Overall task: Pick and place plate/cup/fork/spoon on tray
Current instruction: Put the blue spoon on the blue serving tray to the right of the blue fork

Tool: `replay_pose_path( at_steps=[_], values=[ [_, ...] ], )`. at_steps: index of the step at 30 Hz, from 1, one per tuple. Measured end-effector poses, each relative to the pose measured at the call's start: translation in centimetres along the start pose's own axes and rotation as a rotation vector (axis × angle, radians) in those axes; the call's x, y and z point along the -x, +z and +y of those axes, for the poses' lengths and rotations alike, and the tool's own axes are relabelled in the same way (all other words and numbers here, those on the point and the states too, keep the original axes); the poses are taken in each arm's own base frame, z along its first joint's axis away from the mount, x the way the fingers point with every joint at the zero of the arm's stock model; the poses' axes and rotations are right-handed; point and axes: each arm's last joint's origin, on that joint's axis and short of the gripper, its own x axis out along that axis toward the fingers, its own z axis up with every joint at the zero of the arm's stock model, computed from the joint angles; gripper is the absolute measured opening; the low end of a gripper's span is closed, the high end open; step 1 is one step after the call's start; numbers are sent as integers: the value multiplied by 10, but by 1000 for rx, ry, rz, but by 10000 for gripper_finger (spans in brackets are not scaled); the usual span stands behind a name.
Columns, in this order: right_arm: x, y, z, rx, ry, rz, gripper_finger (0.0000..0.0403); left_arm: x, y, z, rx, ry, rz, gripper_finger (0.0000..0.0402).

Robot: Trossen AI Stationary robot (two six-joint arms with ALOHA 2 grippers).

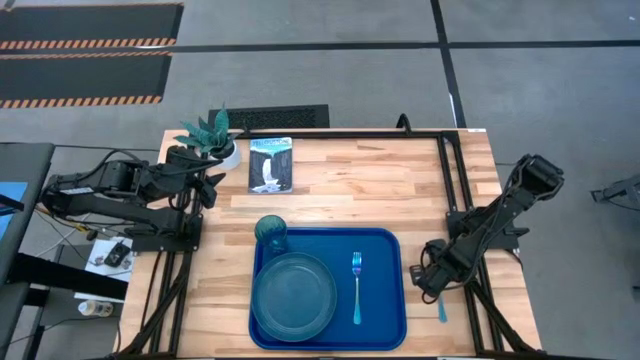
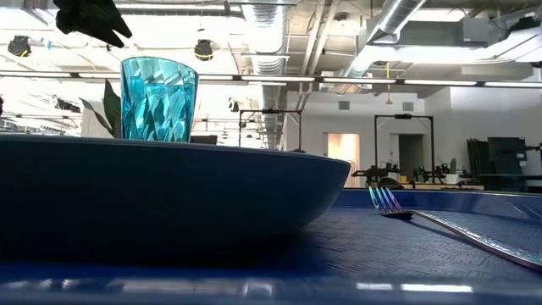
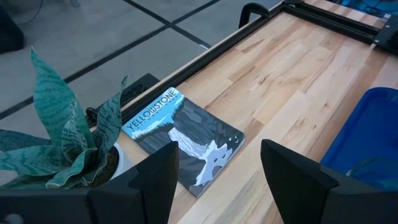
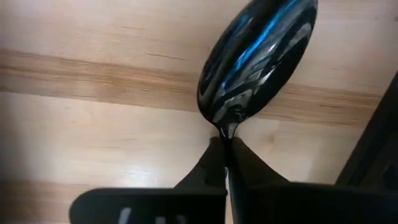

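The royal-blue tray (image 1: pixel 385 320) lies at the table's near middle. On it rest the teal plate (image 1: pixel 293 295), the teal cup (image 1: pixel 271 233) standing upright at its far left corner, and the fork (image 1: pixel 356 285), which lies flat to the right of the plate. My right gripper (image 1: pixel 422 282) is just off the tray's right rim, shut on the spoon (image 4: pixel 258 56), whose light-blue handle (image 1: pixel 441 312) sticks out toward the near edge. My left gripper (image 3: pixel 214 180) is open and empty at the far left, beside the plant. My right gripper pinches the spoon's thin neck (image 4: pixel 227 127) between its two fingertips, right where it joins the dark oval bowl. The fingers point down at the wood of the table. The bowl reaches out past the fingertips. Whether the spoon is clear of the table I cannot tell.
A white pot with a green plant (image 1: pixel 212 140) and a printed booklet (image 1: pixel 270 164) are at the table's far left. Bare wood lies between the booklet and the tray and to the right of the tray. Black frame rails (image 1: pixel 445 170) run along the right side.
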Motion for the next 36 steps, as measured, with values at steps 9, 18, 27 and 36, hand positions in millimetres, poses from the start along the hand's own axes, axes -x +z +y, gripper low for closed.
replay_pose_path(
  at_steps=[9,18,27,36],
  values=[
    [27,4,4,16,-8,-39,3,0,0,0,1,1,-1,215],
    [59,16,33,86,152,-92,2,0,0,0,2,2,-1,215],
    [88,27,70,140,315,-191,4,0,0,0,7,-3,2,215],
    [71,28,119,184,306,-201,10,0,0,0,7,-4,2,215]
  ],
)
